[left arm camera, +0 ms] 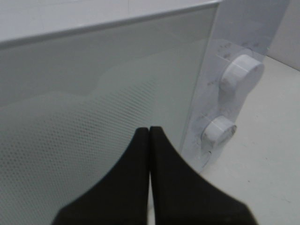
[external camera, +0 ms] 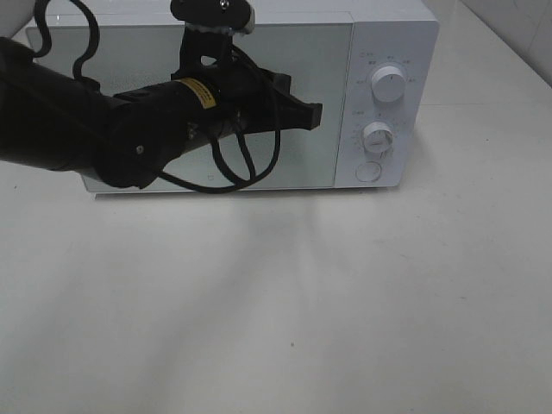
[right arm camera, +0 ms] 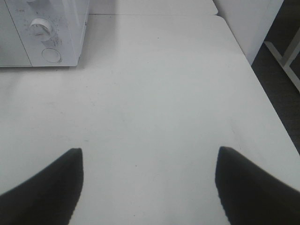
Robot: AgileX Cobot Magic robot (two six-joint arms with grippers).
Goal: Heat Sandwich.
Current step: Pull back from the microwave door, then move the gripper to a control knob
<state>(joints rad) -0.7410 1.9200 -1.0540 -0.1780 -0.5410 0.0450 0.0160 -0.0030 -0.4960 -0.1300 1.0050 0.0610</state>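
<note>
White casing and grey glass dominate the scene. A boxy white microwave oven (external camera: 392, 34) stands on a pale tabletop (external camera: 345, 310) with its dotted grey glass door (external camera: 332, 159) shut.

The black left gripper (external camera: 315, 114) hangs in front of that door. Its two fingers (left arm camera: 136, 154) are pressed flat together and hold nothing. They point along the glass toward the door's edge at the control panel.

Just past the fingertips lie a large white upper knob (external camera: 389, 84), a smaller white lower knob (external camera: 379, 136) and a round white push button (external camera: 368, 171), the button lowest of the three.

The sandwich appears in none of the views. The patterned glass gives nothing away, so whether it sits behind the door, and how its long axis lies, cannot be told.

If it is inside, the next move would likely turn on the short gap between the closed fingertips and the knobs. The left arm is plainly the nearer one.

The black right gripper (right arm camera: 150, 151) has its fingers spread wide and empty above bare tabletop. The microwave's panel corner is well ahead of its tips and off to one side.

A yellow sticker (external camera: 200, 93) on the left arm carries dark print too small to read. The grey markings ringing the knobs are equally illegible, and no brand name shows.
</note>
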